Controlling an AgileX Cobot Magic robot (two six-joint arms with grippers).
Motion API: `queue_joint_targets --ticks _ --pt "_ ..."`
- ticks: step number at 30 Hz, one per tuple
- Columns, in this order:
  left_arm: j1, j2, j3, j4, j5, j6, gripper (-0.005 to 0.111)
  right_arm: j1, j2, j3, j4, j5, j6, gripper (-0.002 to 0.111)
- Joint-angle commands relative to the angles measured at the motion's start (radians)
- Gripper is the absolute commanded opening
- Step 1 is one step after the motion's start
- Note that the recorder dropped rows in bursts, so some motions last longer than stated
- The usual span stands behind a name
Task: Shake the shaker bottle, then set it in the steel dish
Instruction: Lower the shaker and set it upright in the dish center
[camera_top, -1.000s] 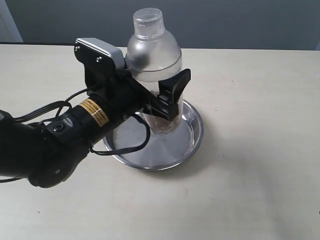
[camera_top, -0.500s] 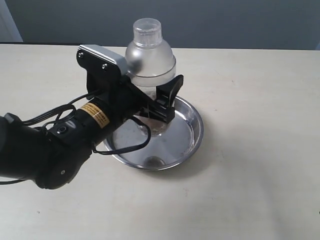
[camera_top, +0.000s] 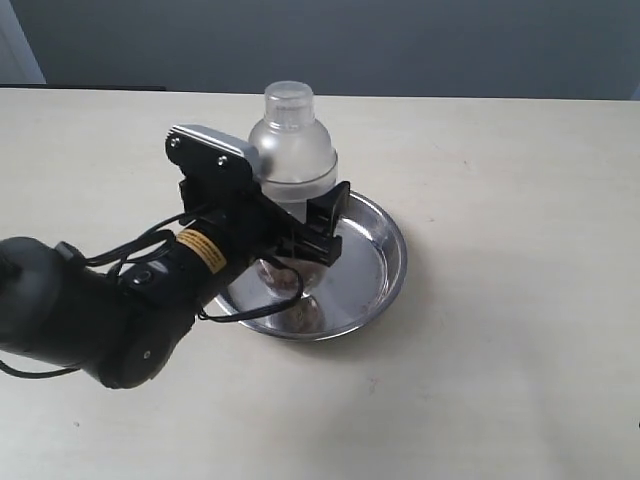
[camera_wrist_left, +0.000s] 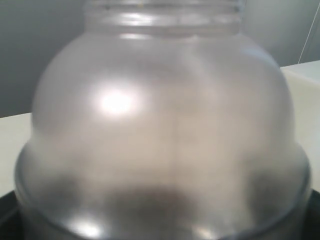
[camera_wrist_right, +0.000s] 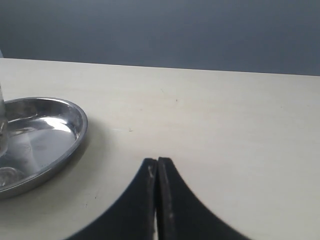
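left gripper (camera_top: 308, 238) clamped on bottle (camera_top: 290, 150) mid-body. bottle upright, base down inside dish (camera_top: 396, 250); can't tell if it's touching the dish floor. right gripper (camera_wrist_right: 157, 166) pinched closed, empty, well above table (camera_wrist_right: 225, 110), off to the side of the dish.

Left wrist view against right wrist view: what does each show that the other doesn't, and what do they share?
Only the left wrist view shows the frosted dome of the shaker bottle, which fills nearly the whole frame. Only the right wrist view shows the steel dish, with its shiny rim and inside, and the right pincer, shut and holding nothing. Both show the pale table and the grey wall behind it.
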Motion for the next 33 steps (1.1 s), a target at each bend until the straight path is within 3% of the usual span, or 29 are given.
queue_joint_targets --ticks 1,13,18,22,23,26,28,33 --pt "0.000 0.045 -0.003 0.010 -0.115 0.000 0.000 0.000 -0.004 0.001 -0.005 -0.013 -0.001 -0.001" --pt "0.000 0.052 -0.017 0.020 -0.149 0.000 0.000 0.000 -0.004 0.001 -0.005 -0.013 -0.001 -0.001" --pt "0.000 -0.140 -0.113 0.110 -0.144 0.112 0.000 0.000 -0.004 0.001 -0.005 -0.013 -0.001 -0.001" --pt "0.015 -0.226 -0.172 0.063 0.203 0.130 0.000 0.000 -0.004 0.001 -0.005 -0.013 -0.001 -0.001" --pt "0.020 -0.179 -0.152 0.036 0.215 0.103 0.000 0.000 -0.004 0.001 -0.005 -0.013 -0.001 -0.001" --pt "0.023 0.025 -0.070 0.008 0.015 -0.087 0.000 0.000 -0.004 0.001 -0.005 -0.013 -0.001 -0.001" --pt "0.018 0.059 -0.035 0.093 -0.149 -0.164 0.000 0.000 -0.004 0.001 -0.005 -0.013 -0.001 -0.001" --pt "0.016 -0.128 -0.100 0.171 -0.149 -0.028 0.000 0.000 -0.004 0.001 -0.005 -0.013 -0.001 -0.001"
